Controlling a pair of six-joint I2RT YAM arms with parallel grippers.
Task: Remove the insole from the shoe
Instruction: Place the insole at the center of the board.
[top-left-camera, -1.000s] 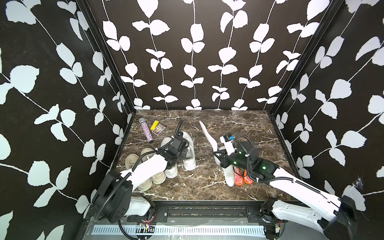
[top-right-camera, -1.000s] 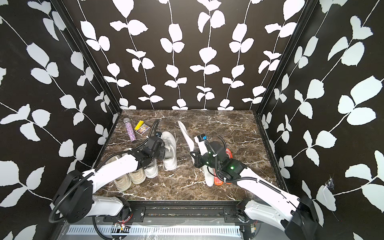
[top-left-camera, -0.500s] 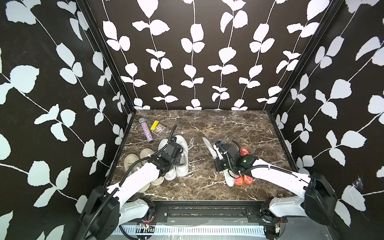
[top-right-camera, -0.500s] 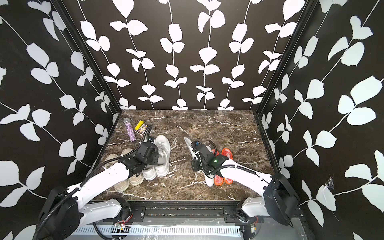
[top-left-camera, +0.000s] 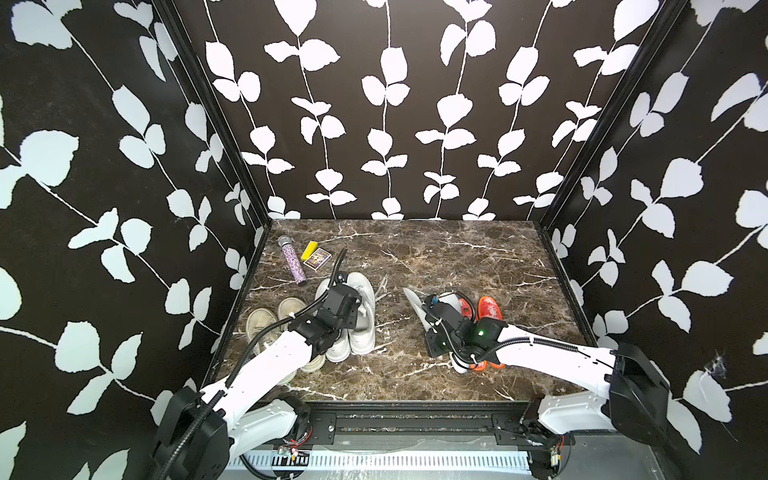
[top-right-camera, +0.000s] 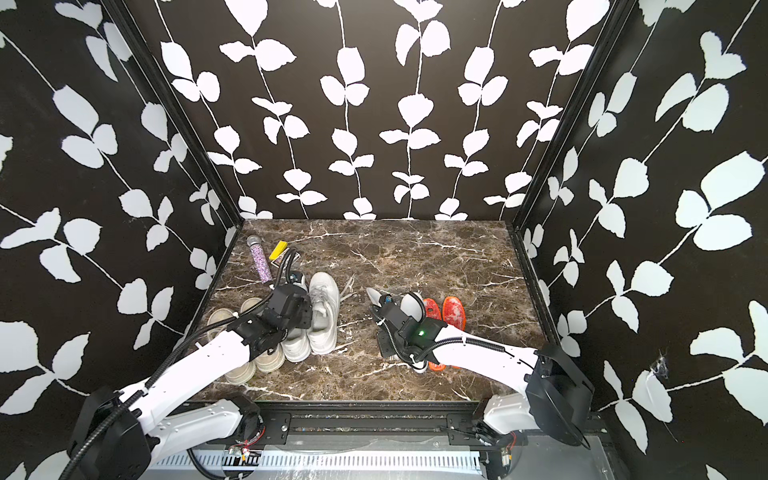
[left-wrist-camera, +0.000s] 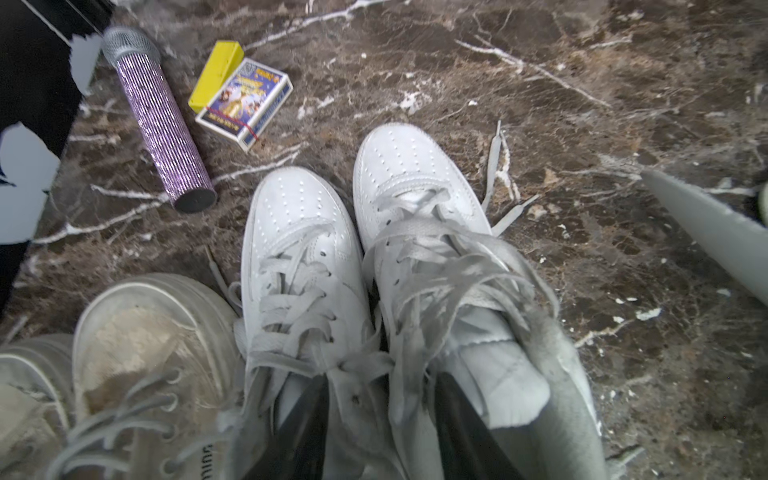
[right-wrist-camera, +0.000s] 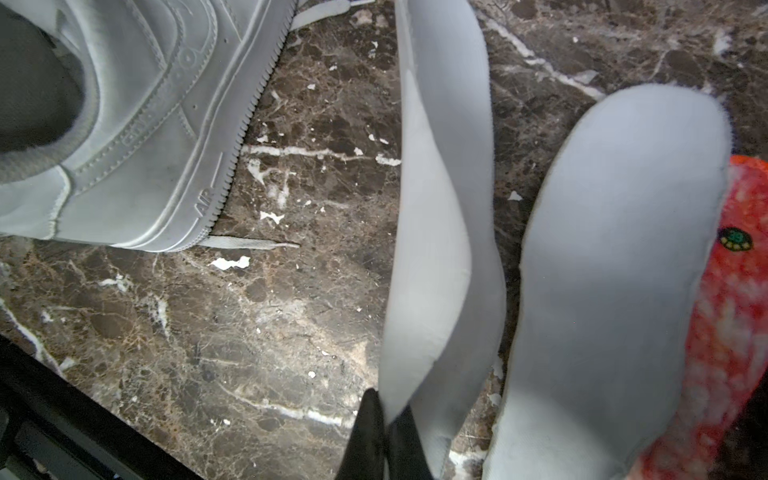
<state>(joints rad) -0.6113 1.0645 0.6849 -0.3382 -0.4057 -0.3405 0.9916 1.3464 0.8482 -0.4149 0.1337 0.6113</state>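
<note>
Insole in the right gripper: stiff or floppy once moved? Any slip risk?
Probably floppy: the gray insole bows and twists along its length while the right gripper pinches only one end. Likely light, since that small end pinch seems to carry the whole length. Slip looks possible: the grip covers little of its smooth-looking surface.

— Where do the top views look from?
— High at the front, angled down. Both top views show the marble table (top-left-camera: 457, 257) far off, low in the frame, under the leaf-print walls (top-left-camera: 374, 124).
— And the wrist cameras?
— Close above the tabletop. The left wrist faces the white sneakers (left-wrist-camera: 374, 249), the right wrist the insole (right-wrist-camera: 440, 208); each catches both.
</note>
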